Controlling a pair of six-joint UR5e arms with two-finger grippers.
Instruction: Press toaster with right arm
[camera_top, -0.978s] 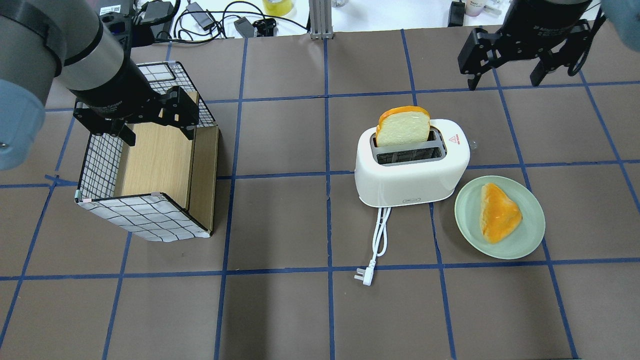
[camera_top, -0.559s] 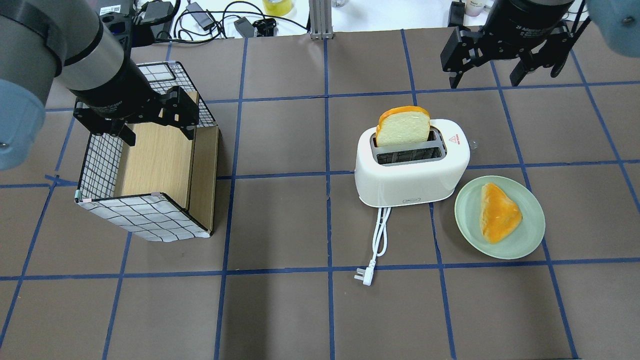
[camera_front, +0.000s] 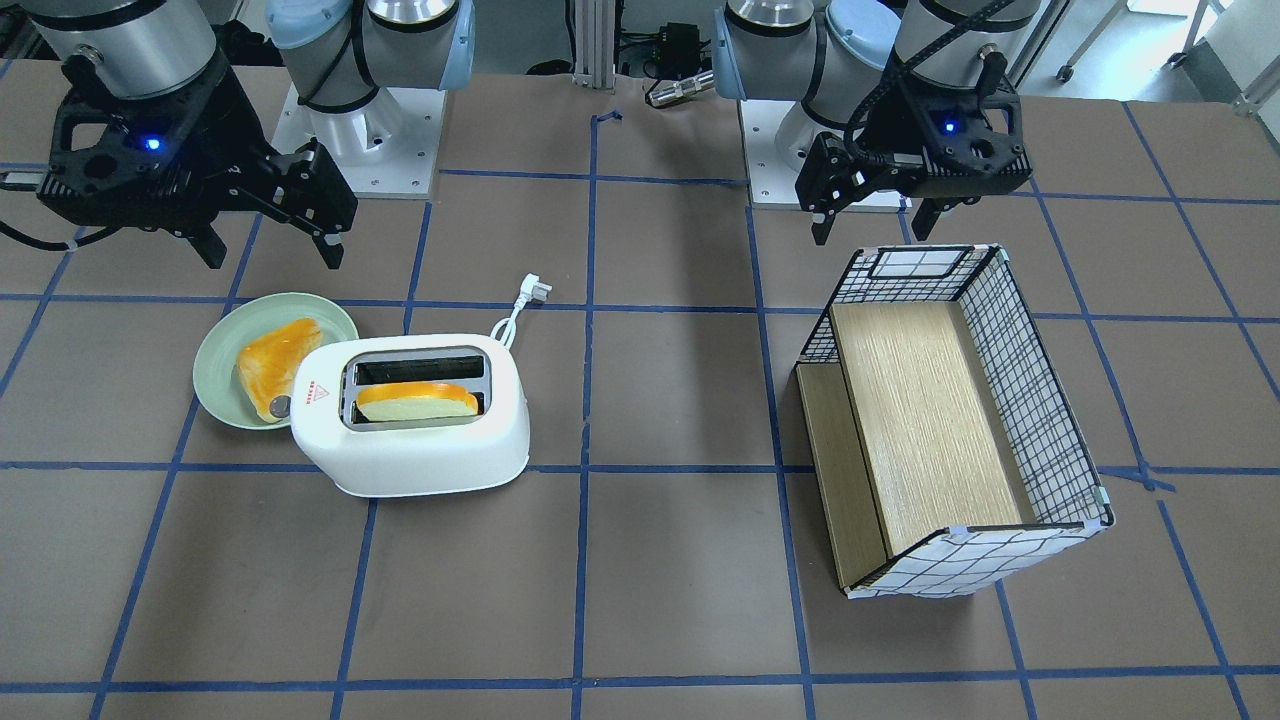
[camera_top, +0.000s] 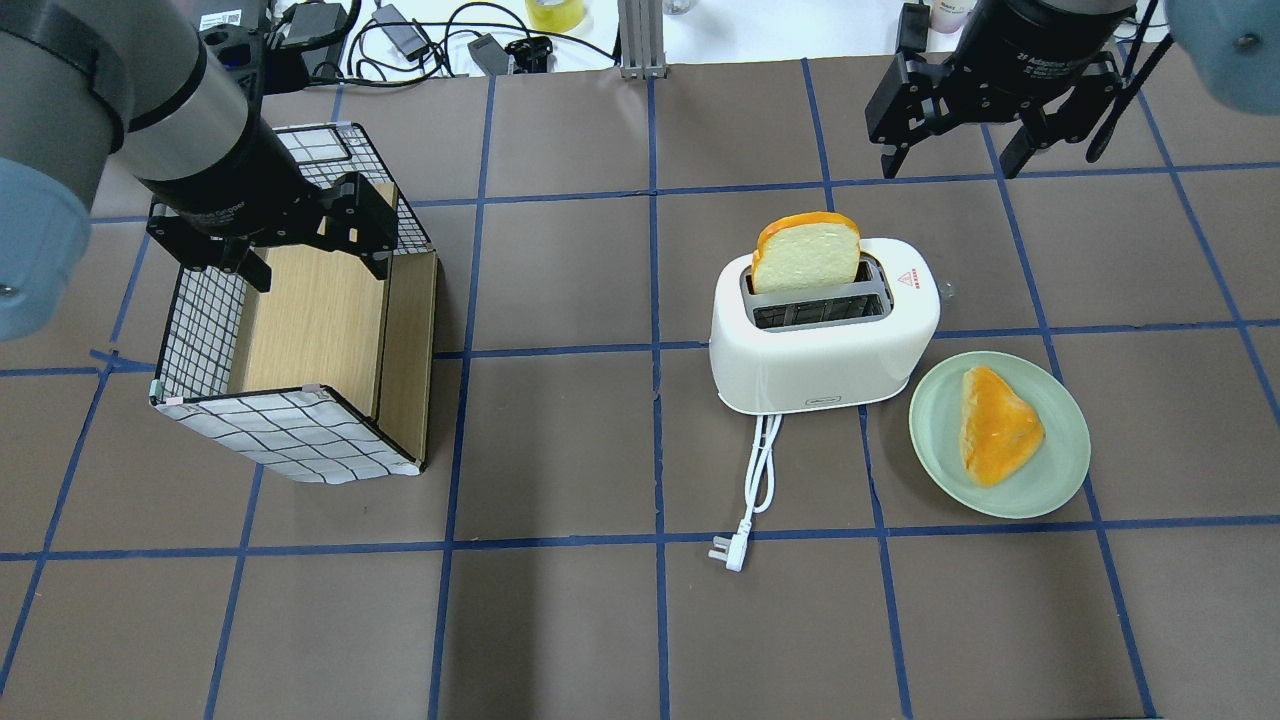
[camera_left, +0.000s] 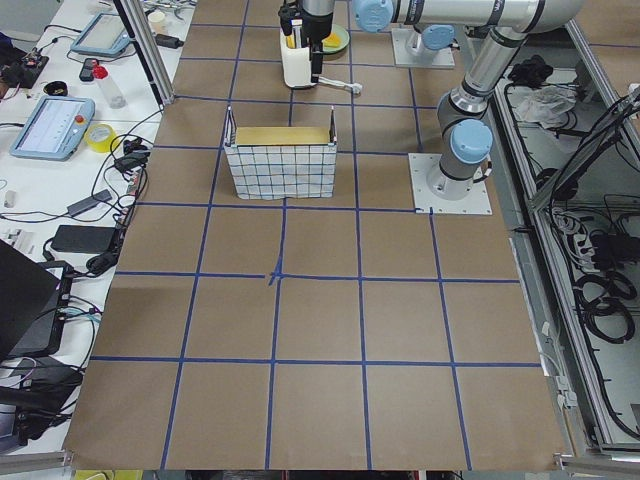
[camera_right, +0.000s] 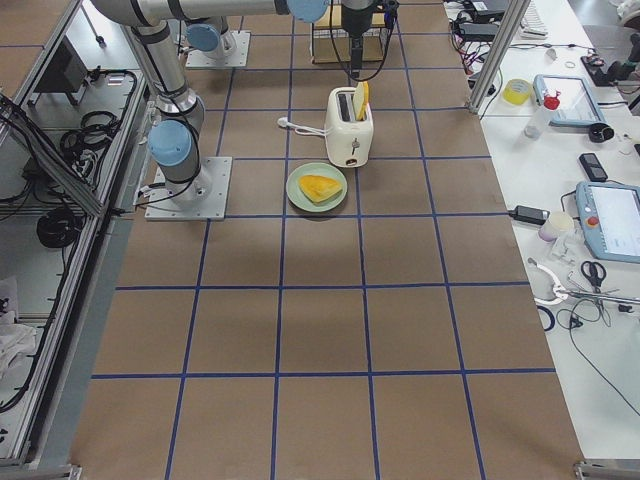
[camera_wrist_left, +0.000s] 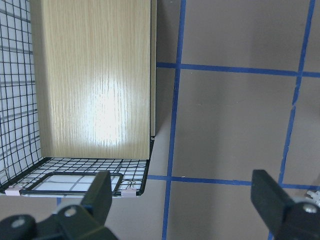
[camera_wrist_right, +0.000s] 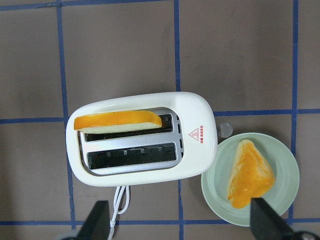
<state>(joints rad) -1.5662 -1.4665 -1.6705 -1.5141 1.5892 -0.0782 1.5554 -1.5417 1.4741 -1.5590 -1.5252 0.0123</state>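
Note:
The white toaster (camera_top: 825, 345) stands right of the table's middle, with a bread slice (camera_top: 808, 255) upright in its far slot and the near slot empty. It also shows in the front view (camera_front: 420, 450) and in the right wrist view (camera_wrist_right: 197, 155). Its small grey knob (camera_wrist_right: 226, 130) sticks out of the end nearest the plate. My right gripper (camera_top: 945, 160) hangs open and empty above the table, beyond the toaster and slightly right, clear of it; it also shows in the front view (camera_front: 272, 255). My left gripper (camera_top: 318, 268) is open and empty over the wire basket.
A green plate (camera_top: 1060, 470) with an orange pastry (camera_top: 995, 425) lies against the toaster's right end. The toaster's cord and plug (camera_top: 728, 550) trail toward the robot. A wire basket with a wooden insert (camera_top: 300, 430) stands at the left. Cables and tools lie beyond the far edge.
My right gripper has moved left in the overhead view. The left arm, toaster and plate have not moved.

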